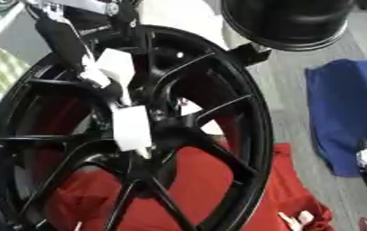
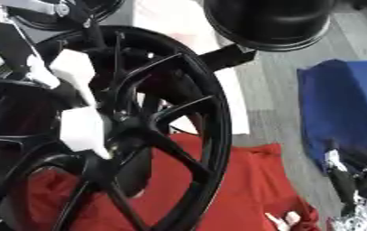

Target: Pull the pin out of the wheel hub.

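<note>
Two robot hands show in the views. The left hand (image 1: 123,97) comes down from about eleven o'clock over the large black multi-spoke wheel (image 1: 241,135); its black arm with a silver joint enters at the top left. Two white block-shaped pieces show at the centre of the wheel, pointing down toward six o'clock, with the lower one right at the wheel hub (image 1: 158,135) where the spokes meet. Whether the left hand's fingers are curled round anything cannot be told, since the dark hub and the black parts of the hand run together. Whether the white pieces are pins or part of the hand cannot be made out, nor whether any pin sits in the hub.

The right hand (image 2: 352,185) shows at about four o'clock near the lower right edge, black with silver parts, fingers relaxed and pointing upward, holding nothing and well apart from the wheel.

The wheel stands tilted, filling the left and middle of both views, its rim sweeping from twelve o'clock round to six. Under and behind it lies a red cloth (image 1: 289,189) at about five o'clock. A blue cloth (image 1: 344,108) lies on the grey floor at three o'clock. A second black round rim (image 1: 289,22) sits at one o'clock, just beside the big wheel's upper edge.
</note>
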Available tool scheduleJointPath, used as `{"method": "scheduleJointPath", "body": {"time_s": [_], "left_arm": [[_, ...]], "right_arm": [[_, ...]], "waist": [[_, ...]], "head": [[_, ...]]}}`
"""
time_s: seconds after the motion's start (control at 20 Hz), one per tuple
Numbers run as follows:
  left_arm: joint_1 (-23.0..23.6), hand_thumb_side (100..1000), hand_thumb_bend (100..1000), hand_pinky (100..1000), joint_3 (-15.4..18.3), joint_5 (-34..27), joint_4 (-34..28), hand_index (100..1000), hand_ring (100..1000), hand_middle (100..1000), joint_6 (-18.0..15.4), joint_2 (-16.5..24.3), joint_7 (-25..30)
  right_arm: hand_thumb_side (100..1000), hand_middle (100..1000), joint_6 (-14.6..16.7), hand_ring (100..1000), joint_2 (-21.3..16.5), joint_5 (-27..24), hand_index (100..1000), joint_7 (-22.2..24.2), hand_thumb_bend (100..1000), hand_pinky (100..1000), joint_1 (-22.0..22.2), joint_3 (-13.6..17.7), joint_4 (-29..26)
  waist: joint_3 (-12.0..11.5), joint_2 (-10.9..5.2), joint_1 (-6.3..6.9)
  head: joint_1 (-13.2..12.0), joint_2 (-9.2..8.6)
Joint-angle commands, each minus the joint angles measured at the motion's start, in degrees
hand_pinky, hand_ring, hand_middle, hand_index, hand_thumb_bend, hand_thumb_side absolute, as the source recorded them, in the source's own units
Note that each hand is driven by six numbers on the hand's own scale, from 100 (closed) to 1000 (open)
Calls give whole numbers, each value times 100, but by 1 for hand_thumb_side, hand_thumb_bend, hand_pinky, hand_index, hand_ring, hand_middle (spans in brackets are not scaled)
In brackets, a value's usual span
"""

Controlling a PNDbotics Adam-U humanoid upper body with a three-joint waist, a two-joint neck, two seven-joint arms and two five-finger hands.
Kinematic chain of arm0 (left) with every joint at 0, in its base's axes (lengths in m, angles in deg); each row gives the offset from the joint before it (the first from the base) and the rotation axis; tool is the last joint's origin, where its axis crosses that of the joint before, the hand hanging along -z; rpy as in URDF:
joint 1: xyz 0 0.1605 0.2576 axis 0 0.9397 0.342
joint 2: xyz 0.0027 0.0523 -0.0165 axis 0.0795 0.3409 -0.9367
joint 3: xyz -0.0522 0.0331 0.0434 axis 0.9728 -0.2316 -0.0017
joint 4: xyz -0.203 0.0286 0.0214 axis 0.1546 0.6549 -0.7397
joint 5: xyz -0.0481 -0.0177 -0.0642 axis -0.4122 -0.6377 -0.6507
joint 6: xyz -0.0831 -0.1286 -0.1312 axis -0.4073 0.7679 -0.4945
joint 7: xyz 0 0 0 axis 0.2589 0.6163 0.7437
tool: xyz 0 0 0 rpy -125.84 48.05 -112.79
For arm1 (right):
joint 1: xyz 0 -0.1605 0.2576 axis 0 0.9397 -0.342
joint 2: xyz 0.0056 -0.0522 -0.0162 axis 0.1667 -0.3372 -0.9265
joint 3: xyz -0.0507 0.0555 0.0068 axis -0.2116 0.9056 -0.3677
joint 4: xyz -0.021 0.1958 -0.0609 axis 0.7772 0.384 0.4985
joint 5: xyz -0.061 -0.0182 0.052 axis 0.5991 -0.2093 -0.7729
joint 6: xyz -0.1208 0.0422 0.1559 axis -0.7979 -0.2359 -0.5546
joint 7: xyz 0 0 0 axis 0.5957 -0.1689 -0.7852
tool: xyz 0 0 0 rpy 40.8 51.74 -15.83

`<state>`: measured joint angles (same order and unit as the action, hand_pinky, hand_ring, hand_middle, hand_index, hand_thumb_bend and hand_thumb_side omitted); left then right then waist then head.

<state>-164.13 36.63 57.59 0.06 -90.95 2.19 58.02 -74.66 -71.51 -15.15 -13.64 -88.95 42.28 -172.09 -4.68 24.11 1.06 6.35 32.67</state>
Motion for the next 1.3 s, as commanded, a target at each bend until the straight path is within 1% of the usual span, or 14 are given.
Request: {"method": "scheduleJointPath", "body": {"time_s": [0.05,0.25,0.4,0.5,0.7,1.05,1.3], "left_arm": [[-76,433,538,808,126,79,63,817,769,742,-8,142,39],[-70,406,523,799,158,133,137,810,759,734,28,135,39],[-59,384,483,789,173,127,178,797,749,715,39,120,39],[-54,368,432,773,178,63,186,773,728,682,65,114,39],[-54,331,382,733,178,-73,143,726,676,623,157,121,39],[-34,291,340,690,98,-248,118,661,603,555,281,105,39],[-39,172,275,649,144,-346,82,587,547,486,331,100,39]], "right_arm": [[310,595,6,666,-120,-13,666,2,516,567,-26,12,-126],[309,596,2,665,-119,-10,666,5,516,567,-24,11,-132],[309,596,0,665,-118,-15,666,7,518,567,-28,9,-134],[309,596,-1,666,-118,-18,666,9,519,568,-28,8,-134],[309,596,-1,665,-123,-22,666,6,521,568,-27,7,-133],[307,596,4,666,-124,-38,666,-22,525,568,-30,12,-136],[307,595,4,666,-123,-46,667,-31,527,568,-29,11,-136]], "waist": [[10,-111,-18],[9,-109,-23],[15,-108,-26],[17,-107,-27],[16,-110,-26],[23,-112,-30],[20,-112,-33]], "head": [[-22,7],[-37,10],[-49,6],[-51,10],[-64,22],[-94,19],[-103,40]]}}
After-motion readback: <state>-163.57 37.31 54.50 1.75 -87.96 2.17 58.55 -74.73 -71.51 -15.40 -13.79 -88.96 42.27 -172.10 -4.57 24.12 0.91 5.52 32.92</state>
